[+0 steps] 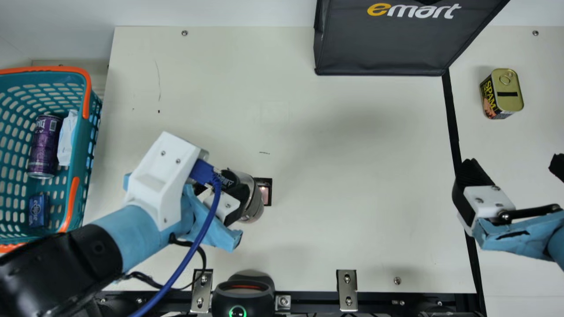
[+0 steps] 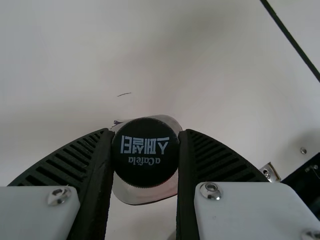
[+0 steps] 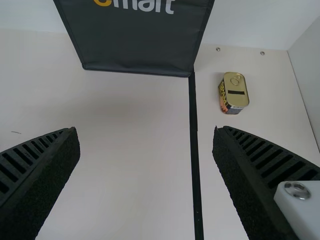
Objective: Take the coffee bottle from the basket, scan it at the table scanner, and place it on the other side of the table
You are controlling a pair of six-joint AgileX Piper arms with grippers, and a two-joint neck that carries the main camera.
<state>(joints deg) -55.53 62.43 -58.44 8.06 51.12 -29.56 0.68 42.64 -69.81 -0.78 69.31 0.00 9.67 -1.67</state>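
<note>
Silver and black, the coffee bottle (image 1: 253, 206) was gripped near its black cap (image 2: 145, 152) between the ribbed fingers of the left gripper (image 1: 222, 192). In the main view its long axis slanted, with the cap end toward the gripper and the silver body reaching past the fingers toward the view's lower right. In the left wrist view the axis ran almost straight away from the camera, the cap's printed top turned to the lens and a finger pressed to either side. That view gave the cap face-on, while the main view gave the body's flank and, just beside it on the side away from the gripper, a small dark-framed window (image 1: 269, 192) with a pinkish light.

The right gripper (image 1: 514, 169) stood well apart from the left one, its fingers spread wide with nothing between them. In the right wrist view a tin (image 3: 234, 95) and a dark bag (image 3: 140, 45) stood on the bench (image 3: 125, 150) beyond its fingertips.

The left gripper's own housing covered part of the bottle in the main view, and the cap hid much of the body in the wrist view. Whether the base touched the bench could not be told. The basket (image 1: 80, 132), off beyond the left gripper on the main view's left, was cut by the edge.
</note>
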